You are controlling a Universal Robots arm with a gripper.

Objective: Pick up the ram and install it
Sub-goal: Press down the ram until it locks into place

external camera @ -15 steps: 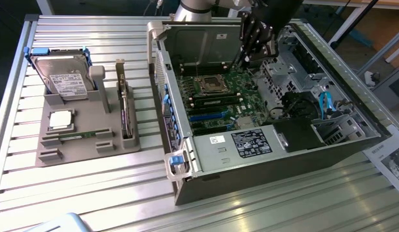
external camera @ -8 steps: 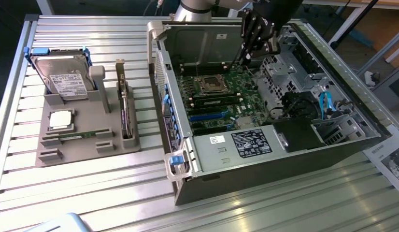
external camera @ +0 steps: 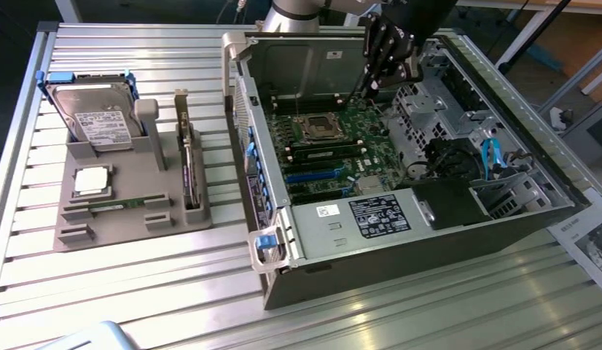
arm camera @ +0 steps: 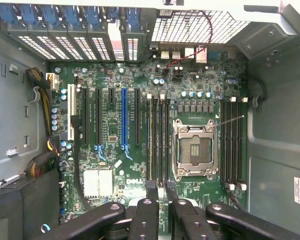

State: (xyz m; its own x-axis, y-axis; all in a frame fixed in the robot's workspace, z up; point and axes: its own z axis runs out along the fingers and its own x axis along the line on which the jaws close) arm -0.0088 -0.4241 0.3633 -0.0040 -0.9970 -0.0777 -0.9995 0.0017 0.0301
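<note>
The ram (external camera: 114, 206), a slim green stick, lies flat in a slot near the front of the grey fixture (external camera: 121, 226) on the exterior view's left. My gripper (external camera: 364, 86) hangs inside the open computer case (external camera: 399, 240), above the motherboard (external camera: 330, 146) and far from the ram. In the wrist view the gripper (arm camera: 160, 186) has two dark fingertips (arm camera: 151, 186) a little apart, and the board shows between them. They hover over the end of a bank of black memory slots (arm camera: 158, 135) next to the processor socket (arm camera: 194, 150). Nothing is held.
The fixture also carries a hard drive (external camera: 95, 117), a square silver processor chip (external camera: 92, 181) and an upright dark expansion card (external camera: 189, 175). Case walls, a drive cage (external camera: 495, 197) and cables (external camera: 490, 157) ring the board. More memory slots (arm camera: 231, 140) lie beyond the socket.
</note>
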